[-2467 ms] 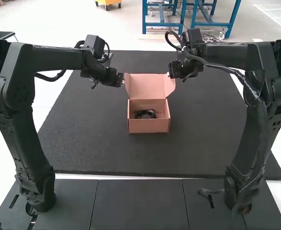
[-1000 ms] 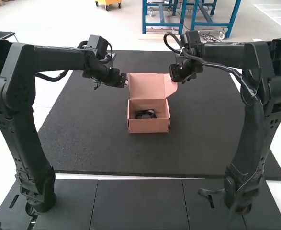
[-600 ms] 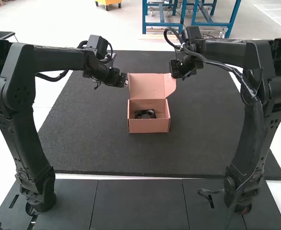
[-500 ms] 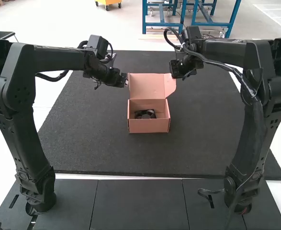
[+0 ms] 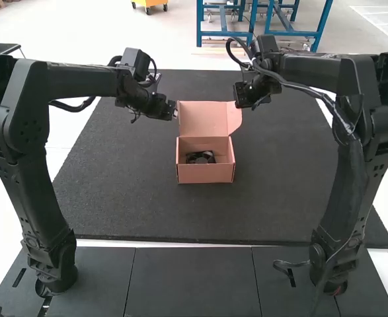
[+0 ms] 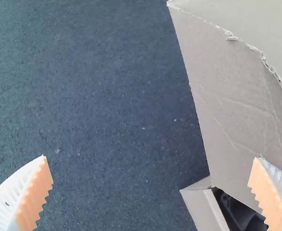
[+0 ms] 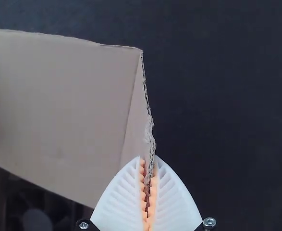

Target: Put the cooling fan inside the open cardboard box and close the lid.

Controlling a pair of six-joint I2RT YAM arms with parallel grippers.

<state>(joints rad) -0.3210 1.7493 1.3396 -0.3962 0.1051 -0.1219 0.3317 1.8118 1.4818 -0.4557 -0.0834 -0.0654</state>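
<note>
The left claw (image 5: 173,110) has edged up to the lid (image 5: 205,119) of the cardboard box (image 5: 205,173) and gapes wide beside it. The right claw (image 5: 237,101) pinches the lid's other edge. The cooling fan (image 5: 200,158) sits inside the box.

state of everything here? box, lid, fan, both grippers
box: open, upright on the mat
lid: raised, standing up behind the opening
fan: inside the box, lying flat
left gripper: open, at the lid's left edge
right gripper: shut on the lid's right flap edge
</note>
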